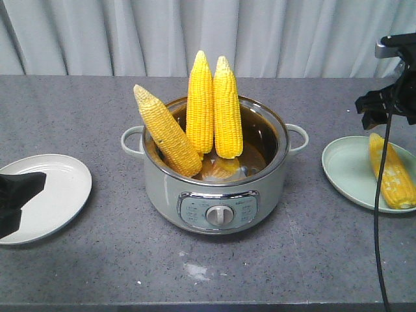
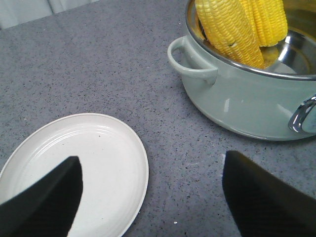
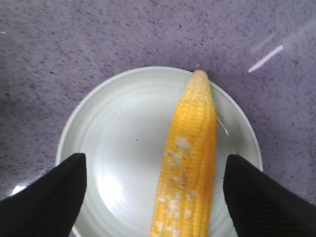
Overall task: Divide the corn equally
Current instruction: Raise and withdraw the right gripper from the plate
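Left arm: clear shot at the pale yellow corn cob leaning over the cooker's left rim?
Probably yes: left gripper hovers open by the round white plate, bare counter between it and that cob.

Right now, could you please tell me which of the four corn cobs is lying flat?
The cob on the pale green plate at the right; it lies flat, while the other three cobs stand leaning inside the pot.

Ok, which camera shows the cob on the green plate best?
The right wrist view: the cob lies close below, though blurred, on the plate. The front view shows it small at the right edge; the left wrist view misses it.
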Tool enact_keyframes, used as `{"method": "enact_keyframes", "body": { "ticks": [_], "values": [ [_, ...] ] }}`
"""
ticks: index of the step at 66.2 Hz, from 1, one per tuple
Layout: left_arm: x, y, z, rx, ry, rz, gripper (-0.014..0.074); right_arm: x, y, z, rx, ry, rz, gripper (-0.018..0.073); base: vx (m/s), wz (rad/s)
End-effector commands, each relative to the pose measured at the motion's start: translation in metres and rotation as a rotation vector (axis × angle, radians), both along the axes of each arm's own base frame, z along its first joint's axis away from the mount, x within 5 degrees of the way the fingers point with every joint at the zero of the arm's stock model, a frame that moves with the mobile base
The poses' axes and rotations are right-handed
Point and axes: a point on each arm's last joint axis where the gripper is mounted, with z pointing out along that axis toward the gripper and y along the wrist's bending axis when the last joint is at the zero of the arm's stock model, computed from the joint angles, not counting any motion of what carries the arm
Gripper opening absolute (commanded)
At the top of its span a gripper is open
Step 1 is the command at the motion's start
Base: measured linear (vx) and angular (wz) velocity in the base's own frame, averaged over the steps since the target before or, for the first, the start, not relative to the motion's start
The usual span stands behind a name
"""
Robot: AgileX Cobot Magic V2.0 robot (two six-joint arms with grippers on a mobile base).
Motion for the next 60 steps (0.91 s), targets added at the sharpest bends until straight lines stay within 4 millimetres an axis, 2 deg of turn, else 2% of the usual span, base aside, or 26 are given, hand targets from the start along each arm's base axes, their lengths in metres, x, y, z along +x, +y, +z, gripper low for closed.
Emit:
{"method": "enact_keyframes", "body": {
  "ticks": [1,16,31,45,60],
  "values": [
    [0.002,-0.001,0.014,-0.031,-0.083,-0.003,0.0569,-0.02,0.017,0.039,-0.015,-0.161,0.058,0.0559,0.0,0.0],
    [0.002,-0.002,0.015,-0.035,-0.086,-0.003,0.0569,-0.075,0.059,0.041,-0.003,-0.355,0.203,0.0559,0.0,0.0],
    [0.004,-0.002,0.019,-0.057,-0.14,-0.001,0.0569,-0.128,0.092,0.04,0.04,-0.405,0.339,0.0559,0.0,0.0],
    [0.006,-0.003,0.022,-0.069,-0.174,0.0,0.0569,-0.165,0.103,0.028,0.066,-0.356,0.417,0.0559,0.0,0.0],
    [0.02,-0.009,0.017,-0.113,-0.154,0.0,0.0569,-0.186,0.102,0.018,0.104,-0.355,0.437,0.0559,0.0,0.0]
  ]
}}
